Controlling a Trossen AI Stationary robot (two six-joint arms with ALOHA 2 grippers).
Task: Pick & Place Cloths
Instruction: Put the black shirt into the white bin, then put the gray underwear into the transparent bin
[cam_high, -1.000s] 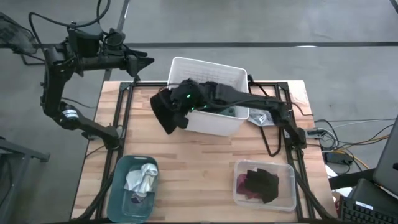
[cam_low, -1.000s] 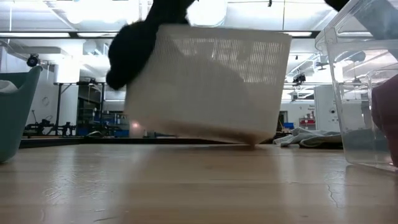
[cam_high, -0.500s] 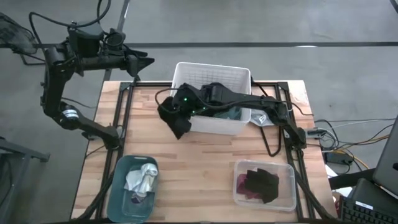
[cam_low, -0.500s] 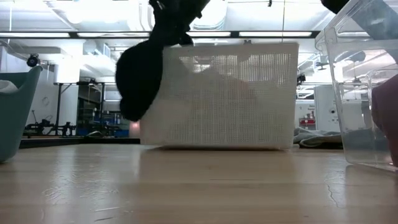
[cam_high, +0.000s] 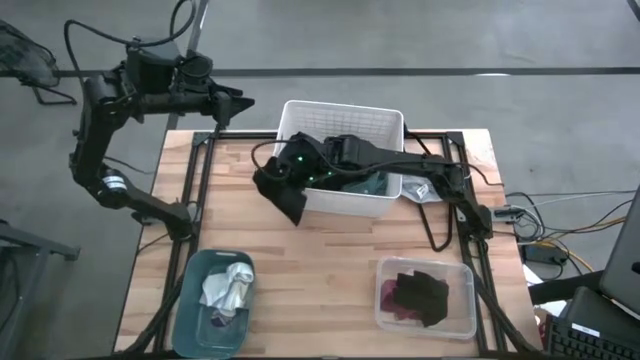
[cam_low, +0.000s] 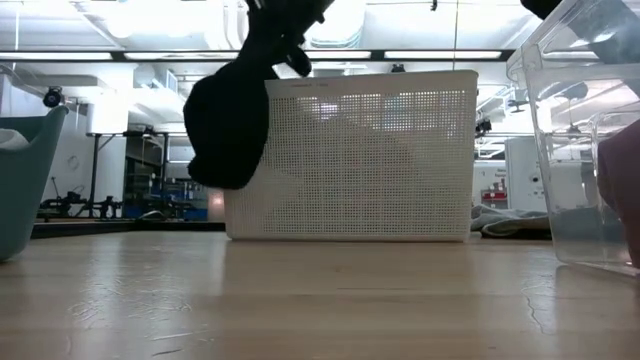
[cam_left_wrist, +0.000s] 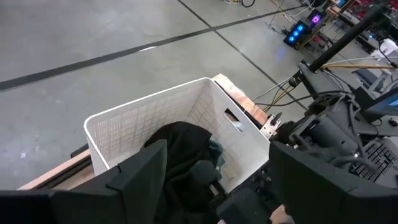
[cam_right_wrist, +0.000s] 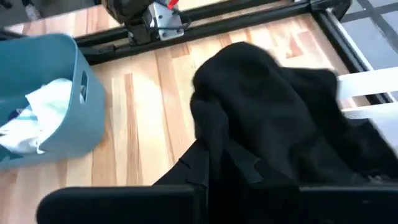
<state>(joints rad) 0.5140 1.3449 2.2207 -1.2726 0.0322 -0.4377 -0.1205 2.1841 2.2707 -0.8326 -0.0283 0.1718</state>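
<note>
My right gripper reaches from the table's right across the white basket and is shut on a black cloth. The cloth hangs outside the basket's left wall and shows in the low view as a dark bundle clear of the table. In the right wrist view the black cloth covers the fingers. A teal-green cloth lies inside the basket. My left gripper is open and hovers beyond the table's far-left corner, looking down at the basket. My right gripper holds the black cloth by its bunched upper part, coming from above and from the right. The cloth itself hides the fingers, so layers cannot be told. The cloth hangs slack below the gripper, lifted clear of the table, against the basket's left wall.
A teal bin at the near left holds a white-grey cloth. A clear bin at the near right holds maroon and black cloths. A pale cloth lies right of the basket. Bare wood lies between the bins.
The basket was tipped, with its left side raised off the table. It has settled flat and shifted slightly to the right. The black cloth has come lower and now hangs beside the basket's left wall. My left arm has shifted a little to the right.
</note>
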